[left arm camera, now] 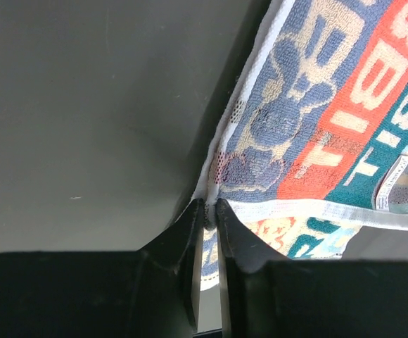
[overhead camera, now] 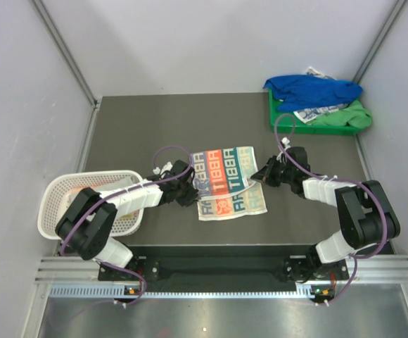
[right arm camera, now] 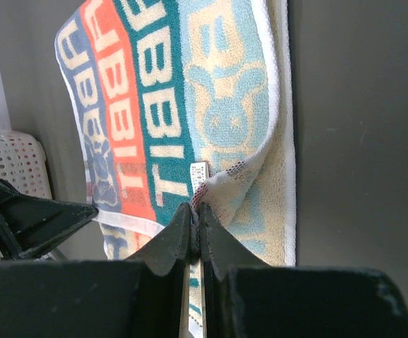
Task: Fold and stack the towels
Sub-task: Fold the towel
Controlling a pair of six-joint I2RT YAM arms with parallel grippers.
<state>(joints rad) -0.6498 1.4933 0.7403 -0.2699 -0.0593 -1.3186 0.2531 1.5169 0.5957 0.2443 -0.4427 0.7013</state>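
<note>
- Lettered towel (overhead camera: 231, 184): centre of the table (overhead camera: 134, 134), lying flat apart from its two pinched edges. Terry cloth, judged light, limp and easy to grip; best taken at hem corners.
- Left gripper (left arm camera: 209, 204): fingers almost together, nipping the white hem at the towel's left edge.
- Right gripper (right arm camera: 195, 206): fingers closed on a lifted corner at the right edge, beside the label.
- Lie: stripes run top to bottom. The long axis probably follows them, though the outline looks near square from above.
- Heap of towels (overhead camera: 315, 95): upper right, crumpled in a green tray (overhead camera: 274, 120), blue uppermost.
</note>
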